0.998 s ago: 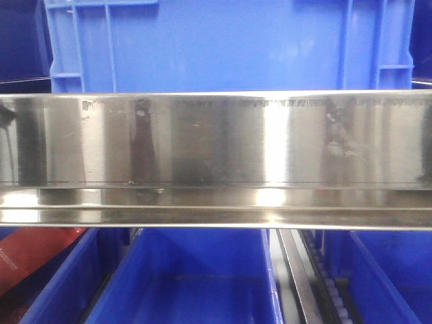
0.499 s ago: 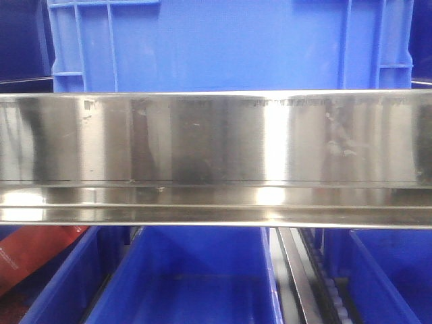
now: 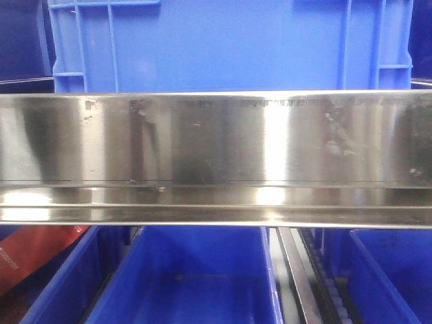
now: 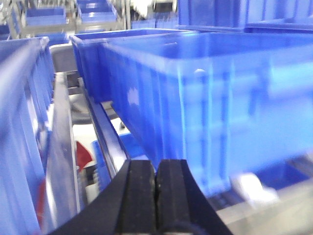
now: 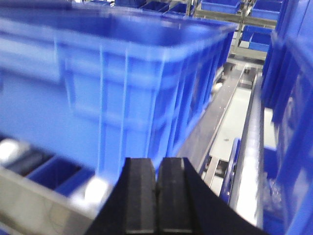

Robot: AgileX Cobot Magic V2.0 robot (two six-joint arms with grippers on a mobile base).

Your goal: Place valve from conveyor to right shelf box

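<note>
The valve and the conveyor are out of view in every frame. My left gripper (image 4: 156, 164) is shut, its black pads pressed together with nothing between them, in front of a large blue crate (image 4: 210, 103). My right gripper (image 5: 157, 161) is shut too and holds nothing; it faces the same kind of big blue crate (image 5: 112, 83). In the front view neither gripper shows; a blue crate (image 3: 229, 44) stands on the shelf above a shiny steel rail (image 3: 216, 155), with blue shelf boxes (image 3: 189, 277) below it.
Blue bins line both sides in the wrist views, with a steel shelf rail (image 4: 61, 142) on the left and a metal channel (image 5: 215, 117) on the right. Roller tracks (image 3: 324, 283) run between the lower boxes. A red item (image 3: 34, 253) lies at lower left.
The front view is nearly the same; only the dark reflections on the steel rail shifted a little.
</note>
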